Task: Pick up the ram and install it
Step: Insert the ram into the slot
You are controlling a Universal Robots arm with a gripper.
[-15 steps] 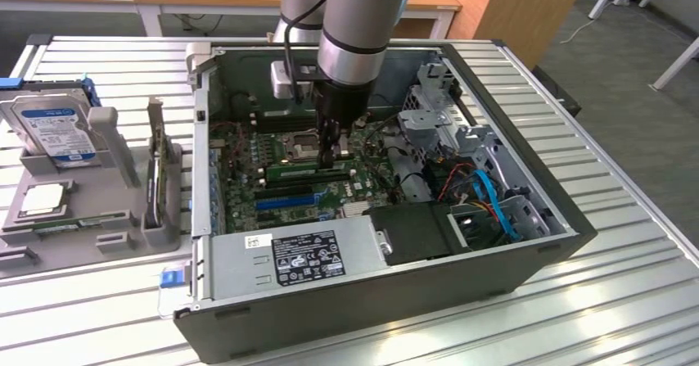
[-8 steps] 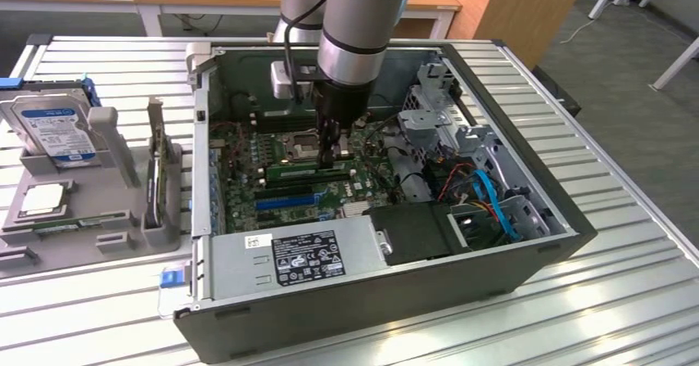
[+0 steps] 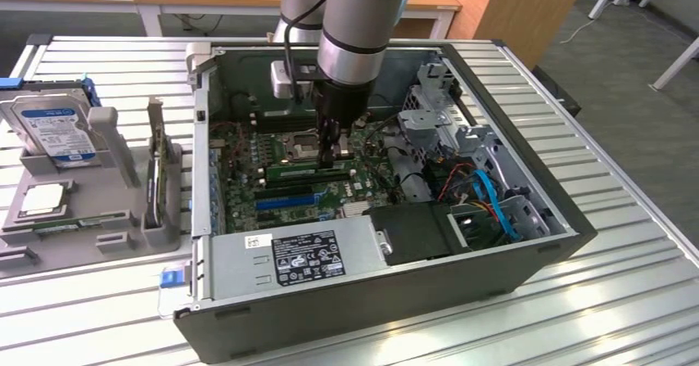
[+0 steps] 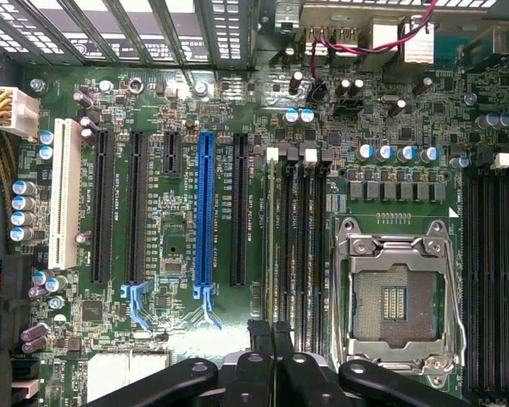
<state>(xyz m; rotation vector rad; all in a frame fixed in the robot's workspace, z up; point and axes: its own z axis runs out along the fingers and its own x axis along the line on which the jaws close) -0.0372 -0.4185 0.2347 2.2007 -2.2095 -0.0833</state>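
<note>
Inside the open computer case (image 3: pixel 382 317), past the power supply (image 3: pixel 295 255), the ram (image 3: pixel 293 170) stands on edge in 1 motherboard (image 4: pixel 187 254) slot. The gripper (image 3: pixel 327 160), fingers pressed together, meets its top edge. Beyond sits the empty processor socket (image 4: pixel 394 297).

- The motherboard (image 3: pixel 286 157), centre of the exterior view, is green, dotted with black and silver parts.
- On it sit a blue slot (image 4: pixel 206 208) and a white slot (image 4: pixel 65 191).
- The gripper (image 3: pixel 327 160) is black.
- The hard drive (image 3: pixel 57 128), upper left, is silver with a blue-and-white label.
- The table (image 3: pixel 623 251) is silver with ribbed stripes.
- The cables (image 3: pixel 497 210), lower right in the case, are blue.
</note>
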